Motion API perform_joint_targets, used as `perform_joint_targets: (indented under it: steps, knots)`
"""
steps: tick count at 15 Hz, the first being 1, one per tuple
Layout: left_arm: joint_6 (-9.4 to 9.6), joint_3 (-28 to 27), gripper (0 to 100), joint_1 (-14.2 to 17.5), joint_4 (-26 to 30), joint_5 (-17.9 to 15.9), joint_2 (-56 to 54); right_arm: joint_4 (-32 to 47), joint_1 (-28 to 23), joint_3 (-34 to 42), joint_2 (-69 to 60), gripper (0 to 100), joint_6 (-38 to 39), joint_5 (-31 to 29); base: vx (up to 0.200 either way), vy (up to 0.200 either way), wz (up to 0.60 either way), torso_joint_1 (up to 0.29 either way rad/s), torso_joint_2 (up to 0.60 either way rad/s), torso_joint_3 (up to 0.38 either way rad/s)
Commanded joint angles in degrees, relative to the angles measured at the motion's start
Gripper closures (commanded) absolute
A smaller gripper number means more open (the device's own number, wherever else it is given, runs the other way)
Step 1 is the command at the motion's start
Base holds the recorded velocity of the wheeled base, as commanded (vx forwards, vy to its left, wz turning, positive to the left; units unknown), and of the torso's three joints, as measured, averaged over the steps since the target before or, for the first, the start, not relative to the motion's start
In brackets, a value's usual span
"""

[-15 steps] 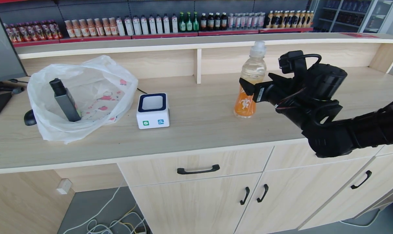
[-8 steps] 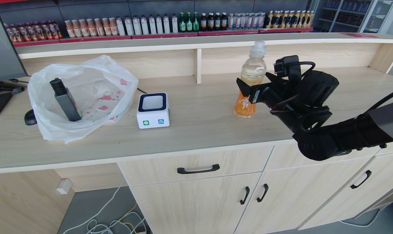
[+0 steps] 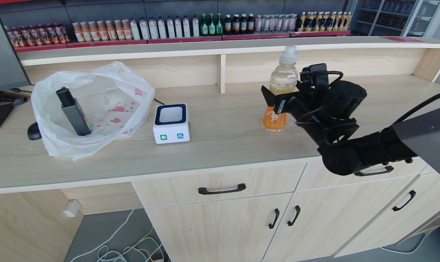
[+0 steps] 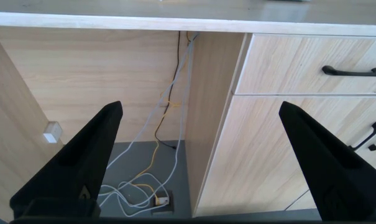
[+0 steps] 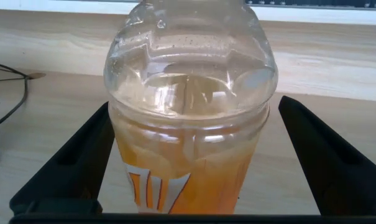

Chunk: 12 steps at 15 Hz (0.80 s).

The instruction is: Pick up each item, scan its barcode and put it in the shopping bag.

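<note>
A clear bottle (image 3: 284, 77) with an orange label and a white cap stands upright on the wooden counter (image 3: 223, 145), right of centre. My right gripper (image 3: 281, 101) is open at label height, one finger on each side of the bottle and not pressing it. In the right wrist view the bottle (image 5: 188, 124) sits close between the spread fingers (image 5: 63, 168). A white scanner box (image 3: 170, 123) is mid-counter. The white shopping bag (image 3: 107, 91) lies open at the left with a grey, black-capped item (image 3: 73, 113) in it. My left gripper (image 4: 197, 162) is open in front of the counter, holding nothing.
A raised shelf with a divider (image 3: 222, 72) runs along the counter's back, just behind the bottle. A screen (image 3: 3, 54) and a small black object (image 3: 33, 131) sit at the far left. Drawers and cupboard doors (image 3: 223, 189) are under the counter, with cables (image 4: 156, 180) on the floor.
My right arm has moved left and toward the bottle, bringing the open fingers from beside it to either side of it. Bottle, bag and scanner have stayed put.
</note>
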Motion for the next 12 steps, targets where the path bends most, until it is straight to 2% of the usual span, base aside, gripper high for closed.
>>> perform_joint_targets:
  steps: [1, 6, 12]
  knots:
    - [-0.02, 0.0, 0, -0.04, 0.0, 0.0, -0.02, 0.85, -0.07, -1.34, 1.37, 0, -0.06, 0.0, 0.0, 0.0, 0.0, 0.0, 0.0, 0.0]
    - [-0.02, 0.0, 0, -0.04, 0.0, 0.0, -0.02, 3.84, -0.16, -6.35, 2.42, 0, -0.06, 0.0, 0.0, 0.0, 0.0, 0.0, 0.0, 0.0]
    - [-0.02, 0.0, 0, 0.05, 0.0, 0.0, 0.06, 4.99, -0.16, -7.41, 2.51, 0, -0.06, 0.0, 0.0, 0.0, 0.0, 0.0, 0.0, 0.0]
